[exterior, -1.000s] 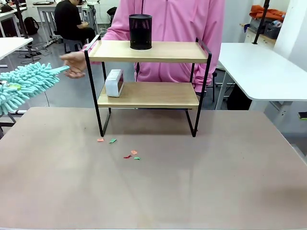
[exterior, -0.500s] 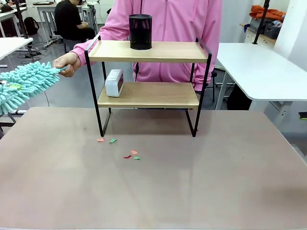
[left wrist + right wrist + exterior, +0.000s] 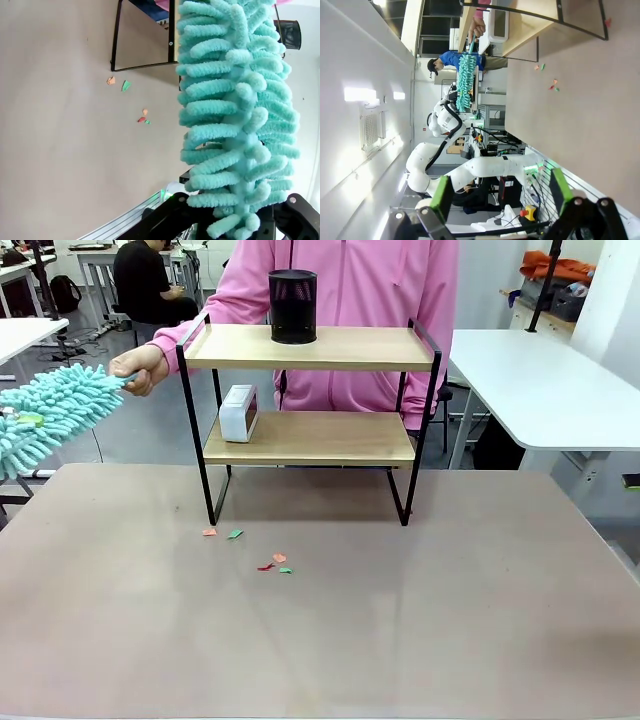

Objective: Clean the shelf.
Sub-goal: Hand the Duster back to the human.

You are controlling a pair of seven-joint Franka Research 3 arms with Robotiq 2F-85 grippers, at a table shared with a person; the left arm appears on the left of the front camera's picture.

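**Duster handover beside the shelf**

The left gripper [image 3: 235, 220] has its jaws set loosely around the fluffy end of a teal duster [image 3: 55, 412]. The person's hand [image 3: 138, 368] grips its other end, just left of the shelf [image 3: 310, 348]. The duster's long axis points toward the shelf's upper board. The right gripper [image 3: 497, 197] gapes wide.

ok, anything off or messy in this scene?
Yes: small coloured paper scraps lie scattered on the table just in front of the shelf, near its left legs. The shelf itself stands straight, with a black mesh cup on the top board and a white box on the lower board, both upright.
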